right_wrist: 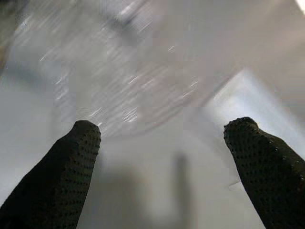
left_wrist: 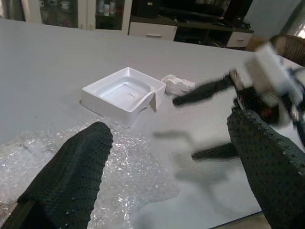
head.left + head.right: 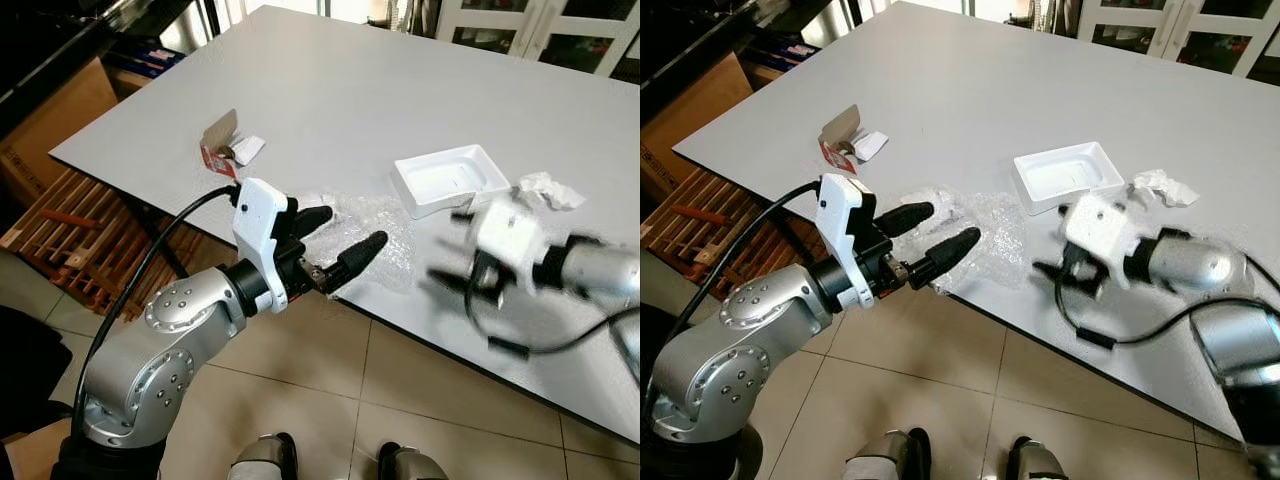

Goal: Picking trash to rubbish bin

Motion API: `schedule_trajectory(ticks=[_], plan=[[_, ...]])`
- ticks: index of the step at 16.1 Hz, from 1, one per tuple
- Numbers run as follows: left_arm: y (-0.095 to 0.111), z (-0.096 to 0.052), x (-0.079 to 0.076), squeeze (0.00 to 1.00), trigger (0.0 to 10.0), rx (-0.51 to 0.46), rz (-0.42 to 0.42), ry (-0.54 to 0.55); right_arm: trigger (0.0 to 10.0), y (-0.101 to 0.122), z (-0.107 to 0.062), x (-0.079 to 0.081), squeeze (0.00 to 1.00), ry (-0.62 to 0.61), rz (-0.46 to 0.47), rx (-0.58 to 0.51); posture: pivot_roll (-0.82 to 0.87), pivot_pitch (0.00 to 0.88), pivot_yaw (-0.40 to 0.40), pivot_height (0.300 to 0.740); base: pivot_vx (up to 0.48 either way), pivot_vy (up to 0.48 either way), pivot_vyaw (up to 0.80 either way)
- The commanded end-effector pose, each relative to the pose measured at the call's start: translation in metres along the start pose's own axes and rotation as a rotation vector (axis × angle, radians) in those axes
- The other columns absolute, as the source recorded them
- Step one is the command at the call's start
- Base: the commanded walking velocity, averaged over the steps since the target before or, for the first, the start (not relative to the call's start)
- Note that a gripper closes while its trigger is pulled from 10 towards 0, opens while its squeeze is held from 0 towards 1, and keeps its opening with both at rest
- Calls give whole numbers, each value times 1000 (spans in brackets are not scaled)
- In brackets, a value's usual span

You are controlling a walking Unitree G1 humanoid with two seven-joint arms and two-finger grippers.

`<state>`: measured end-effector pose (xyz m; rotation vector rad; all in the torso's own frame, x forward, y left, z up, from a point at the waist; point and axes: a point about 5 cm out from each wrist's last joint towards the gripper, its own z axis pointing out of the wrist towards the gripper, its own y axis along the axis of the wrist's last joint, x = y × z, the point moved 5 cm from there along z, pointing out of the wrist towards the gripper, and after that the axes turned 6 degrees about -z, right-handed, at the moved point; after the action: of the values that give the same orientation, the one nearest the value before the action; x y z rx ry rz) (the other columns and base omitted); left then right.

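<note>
A crumpled sheet of clear bubble wrap (image 3: 372, 238) lies at the near edge of the grey table (image 3: 330, 90). My left gripper (image 3: 350, 227) hovers open at that sheet's near side, with the wrap (image 2: 138, 176) between and below its fingers. Behind the wrap sits a white plastic tray (image 3: 450, 180), and a crumpled white paper (image 3: 548, 190) lies to its right. A torn cardboard and red wrapper scrap (image 3: 222, 142) lies at the left edge. My right gripper (image 3: 1052, 250), blurred by motion, is open just right of the bubble wrap and in front of the tray.
Wooden pallets (image 3: 70, 230) and a cardboard box (image 3: 50, 110) stand on the floor left of the table. Tiled floor (image 3: 400, 380) lies in front, with my feet (image 3: 270, 460) at the bottom. White cabinets (image 3: 540, 25) stand beyond the table's far end.
</note>
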<state>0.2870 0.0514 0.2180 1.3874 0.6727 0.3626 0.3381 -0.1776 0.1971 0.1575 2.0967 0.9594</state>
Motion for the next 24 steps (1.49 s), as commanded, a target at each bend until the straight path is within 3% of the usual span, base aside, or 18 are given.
schedule_trajectory(ticks=[1, 10, 24], plan=[[-1, -1, 1, 0, 10000, 1, 6, 11, 10000, 3, -2, -10, 0, -28, 13, -28, 97, 189, 57, 740, 0, 0, 0], [-3, -8, -2, 0, 10000, 11, -3, 21, 10000, -23, 24, -29, 0, 43, 228, -53, 127, 225, 48, 740, 0, 0, 0], [-5, -19, -3, 0, 10000, 28, 6, 64, 10000, -18, 54, -37, 0, 91, 184, -100, 189, 242, 30, 740, 0, 0, 0]])
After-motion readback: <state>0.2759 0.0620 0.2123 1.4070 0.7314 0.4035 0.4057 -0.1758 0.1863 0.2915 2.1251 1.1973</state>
